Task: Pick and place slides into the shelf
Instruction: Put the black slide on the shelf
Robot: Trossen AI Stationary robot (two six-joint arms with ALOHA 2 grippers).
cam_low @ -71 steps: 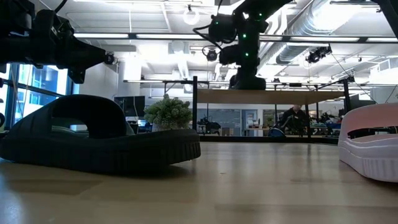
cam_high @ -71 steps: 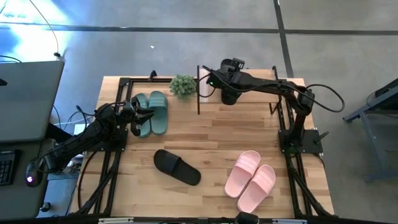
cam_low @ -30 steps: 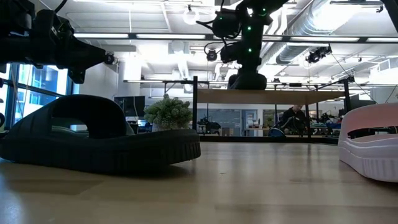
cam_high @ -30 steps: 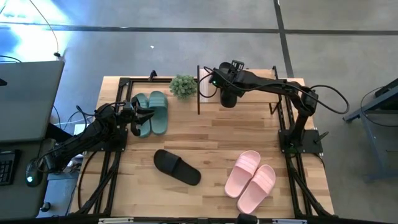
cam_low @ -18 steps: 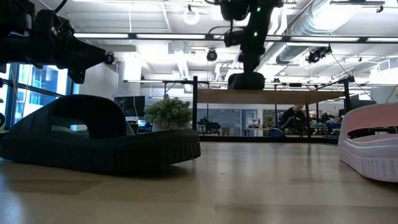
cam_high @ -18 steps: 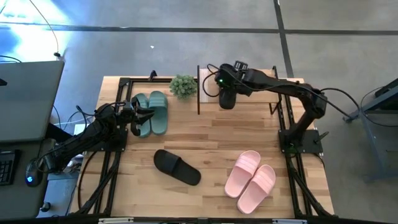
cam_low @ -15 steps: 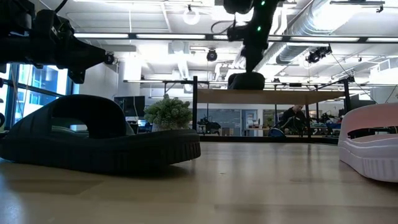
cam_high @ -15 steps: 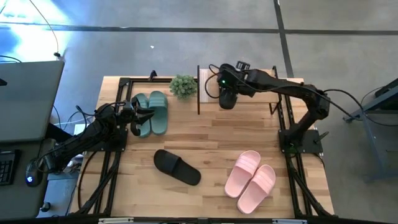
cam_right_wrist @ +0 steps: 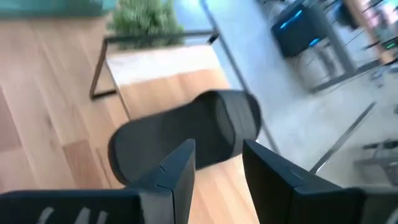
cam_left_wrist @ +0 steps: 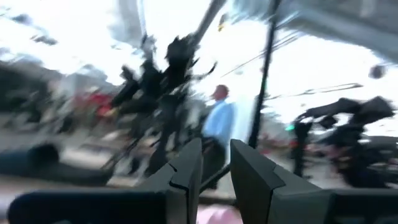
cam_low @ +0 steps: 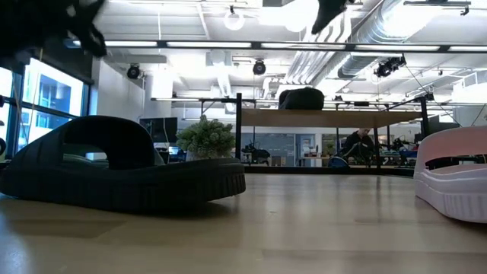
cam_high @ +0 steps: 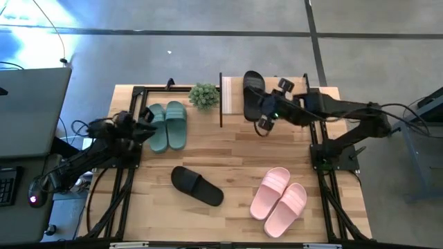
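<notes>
Right claw (cam_high: 265, 125) withdrawn, open, black slide (cam_high: 252, 95) left on shelf (cam_high: 230, 92)

No readable text, labels, brand marks, nos. or signs anywhere. Slides blank: black one on the shelf (cam_high: 253, 94), black one on the table (cam_high: 197, 185), teal pair (cam_high: 168, 125), pink pair (cam_high: 279, 200) – no logo legible on straps or soles. Shelf (cam_high: 226, 93) board plain. Room beyond the fingers in both wrist views too blurred to read anything.
</notes>
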